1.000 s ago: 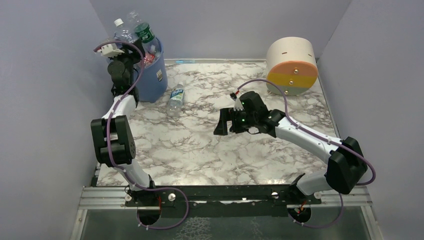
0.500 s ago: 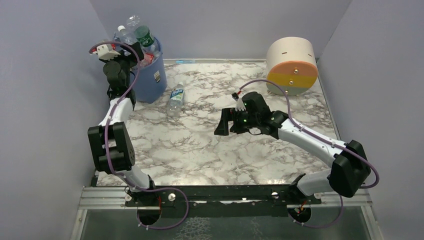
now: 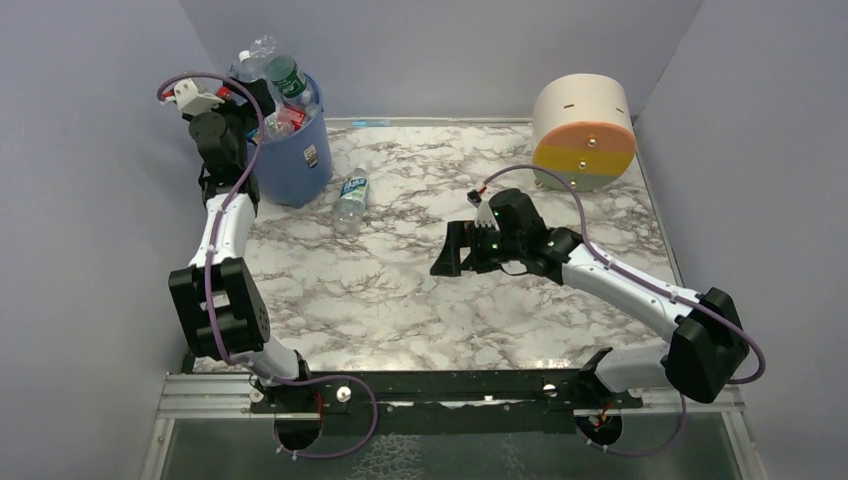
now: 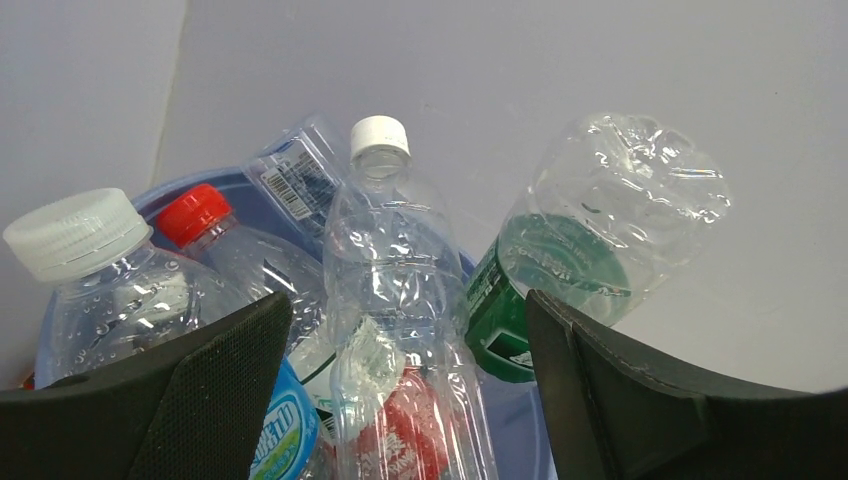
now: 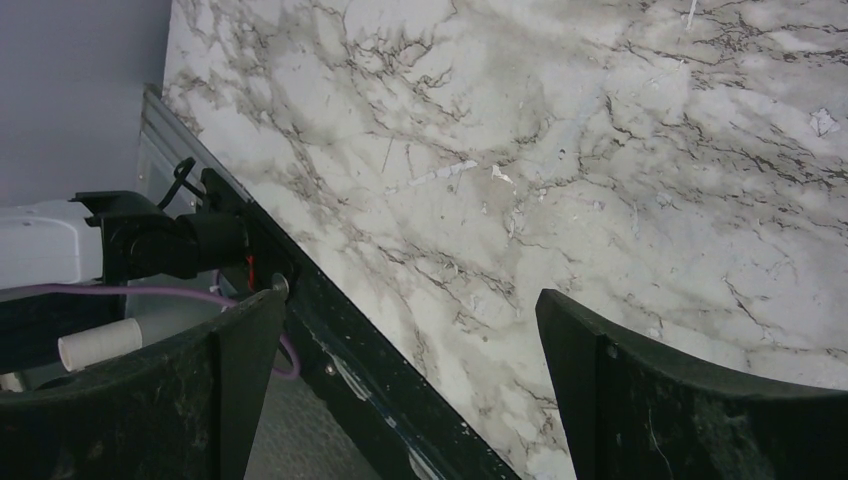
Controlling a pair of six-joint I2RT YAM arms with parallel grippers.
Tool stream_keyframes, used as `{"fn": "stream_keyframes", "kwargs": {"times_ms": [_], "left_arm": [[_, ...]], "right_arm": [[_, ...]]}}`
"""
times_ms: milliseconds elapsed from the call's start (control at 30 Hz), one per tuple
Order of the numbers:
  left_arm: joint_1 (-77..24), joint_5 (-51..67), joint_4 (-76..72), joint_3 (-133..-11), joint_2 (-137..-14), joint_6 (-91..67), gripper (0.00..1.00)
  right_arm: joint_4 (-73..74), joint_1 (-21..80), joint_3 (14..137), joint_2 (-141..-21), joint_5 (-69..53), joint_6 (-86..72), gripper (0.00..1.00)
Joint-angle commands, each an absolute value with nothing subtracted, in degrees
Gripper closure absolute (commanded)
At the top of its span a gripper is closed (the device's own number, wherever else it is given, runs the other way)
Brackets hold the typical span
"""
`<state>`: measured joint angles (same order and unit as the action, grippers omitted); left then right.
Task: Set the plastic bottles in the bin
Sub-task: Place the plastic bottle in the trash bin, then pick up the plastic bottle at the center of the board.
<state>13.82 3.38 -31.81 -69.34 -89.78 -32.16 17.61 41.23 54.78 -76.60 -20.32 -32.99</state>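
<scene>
The blue bin [image 3: 300,160] stands at the back left, stuffed with several plastic bottles [image 3: 285,75] sticking out of its top. My left gripper [image 3: 258,102] is open just over the bin's left rim. In the left wrist view a clear white-capped bottle [image 4: 385,240] with a red label stands between the wide-apart fingers of my left gripper [image 4: 410,400], ungripped, with a green-labelled bottle [image 4: 560,270] and a red-capped one [image 4: 192,212] beside it. One blue-labelled bottle [image 3: 352,195] lies on the table right of the bin. My right gripper [image 3: 450,250] is open and empty over the table's middle, seen also in the right wrist view [image 5: 410,390].
A cream, orange and yellow drum [image 3: 583,132] stands at the back right. Grey walls close in on three sides. The marble table [image 3: 400,310] ends at a black rail [image 5: 350,350] along the near edge.
My left gripper has risen and drawn back to the left from the bin's top. My right arm has shifted slightly right and toward the near edge, still open.
</scene>
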Motion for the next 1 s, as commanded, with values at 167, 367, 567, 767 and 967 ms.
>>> {"fn": "stream_keyframes", "kwargs": {"times_ms": [167, 367, 567, 767, 967], "left_arm": [[14.3, 1.6, -24.8, -73.1, -83.4, -33.6, 0.08], [14.8, 4.0, -14.8, -76.5, -78.7, -35.1, 0.06], [14.9, 7.0, -9.3, -75.6, -73.4, -35.9, 0.05], [14.9, 11.3, -4.0, -74.8, -69.7, -36.1, 0.04], [14.9, 14.8, 3.8, -73.2, -65.1, -34.5, 0.01]], "right_arm": [[16.1, 41.0, 53.4, -73.4, -22.1, -34.1, 0.0], [15.8, 41.0, 53.1, -73.1, -22.6, -34.5, 0.0], [15.4, 41.0, 52.7, -72.8, -23.5, -34.8, 0.0], [14.7, 41.0, 51.6, -71.8, -24.2, -35.5, 0.0], [13.4, 41.0, 49.0, -69.2, -25.8, -36.6, 0.0]]}}
